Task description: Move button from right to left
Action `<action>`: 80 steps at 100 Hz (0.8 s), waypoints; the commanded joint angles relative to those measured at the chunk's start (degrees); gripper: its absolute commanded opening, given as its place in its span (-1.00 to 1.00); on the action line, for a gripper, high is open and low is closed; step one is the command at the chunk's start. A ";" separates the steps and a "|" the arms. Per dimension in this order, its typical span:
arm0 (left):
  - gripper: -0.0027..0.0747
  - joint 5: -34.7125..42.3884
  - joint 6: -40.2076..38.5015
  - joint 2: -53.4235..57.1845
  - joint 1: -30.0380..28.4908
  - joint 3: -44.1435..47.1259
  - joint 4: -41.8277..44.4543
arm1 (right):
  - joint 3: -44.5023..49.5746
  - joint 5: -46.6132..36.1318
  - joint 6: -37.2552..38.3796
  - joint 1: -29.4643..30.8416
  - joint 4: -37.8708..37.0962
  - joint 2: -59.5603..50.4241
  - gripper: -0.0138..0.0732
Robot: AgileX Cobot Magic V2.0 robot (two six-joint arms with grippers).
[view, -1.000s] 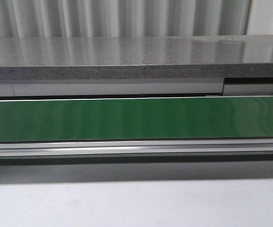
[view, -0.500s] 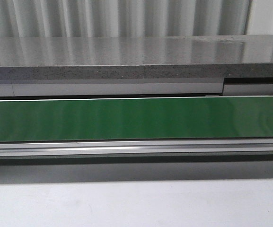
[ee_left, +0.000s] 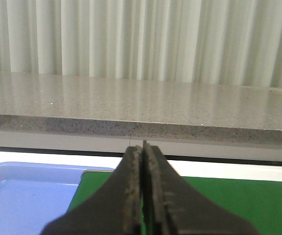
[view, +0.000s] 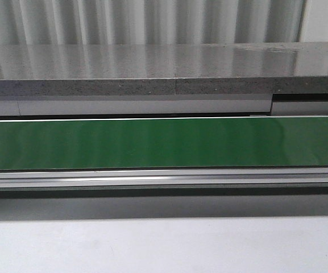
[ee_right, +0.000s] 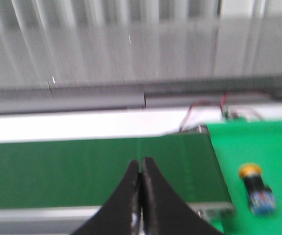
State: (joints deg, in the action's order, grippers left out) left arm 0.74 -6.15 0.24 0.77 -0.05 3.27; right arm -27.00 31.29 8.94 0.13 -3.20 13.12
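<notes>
The button (ee_right: 256, 188), with a yellow-orange cap, black collar and blue rear block, lies on a bright green mat (ee_right: 258, 147) and shows only in the right wrist view. My right gripper (ee_right: 141, 164) is shut and empty, over the dark green conveyor belt (ee_right: 82, 171), well apart from the button. My left gripper (ee_left: 142, 149) is shut and empty, above the belt's other end (ee_left: 238, 200) beside a blue tray (ee_left: 23, 196). Neither gripper nor the button shows in the front view.
The dark green belt (view: 164, 142) runs across the front view with a metal rail (view: 164, 179) along its near side. A grey speckled counter (view: 164, 68) stands behind it. Red and black wires (ee_right: 204, 107) lie near the belt's end.
The front view has shifted very slightly; nothing else has visibly moved.
</notes>
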 commanded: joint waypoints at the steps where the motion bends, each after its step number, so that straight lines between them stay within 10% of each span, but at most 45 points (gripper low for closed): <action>1: -0.98 4.46 -0.07 2.02 -0.03 1.39 -0.12 | -10.76 8.28 -0.18 0.22 -0.25 9.59 -0.84; 32: -0.98 4.46 -0.07 2.02 -0.03 1.39 -0.12 | -23.57 16.14 -0.53 0.22 -0.60 29.57 -0.74; 58: -0.98 4.46 -0.07 2.02 -0.03 1.39 -0.12 | -23.64 15.89 -0.27 0.22 -0.66 37.47 0.74; 80: -0.98 4.46 -0.07 2.02 -0.03 1.39 -0.12 | -26.37 16.29 1.04 5.44 -1.78 44.10 0.70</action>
State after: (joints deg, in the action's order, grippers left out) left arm 0.74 -6.15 0.24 0.77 -0.05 3.27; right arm -50.03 49.66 10.54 2.66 -3.54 54.86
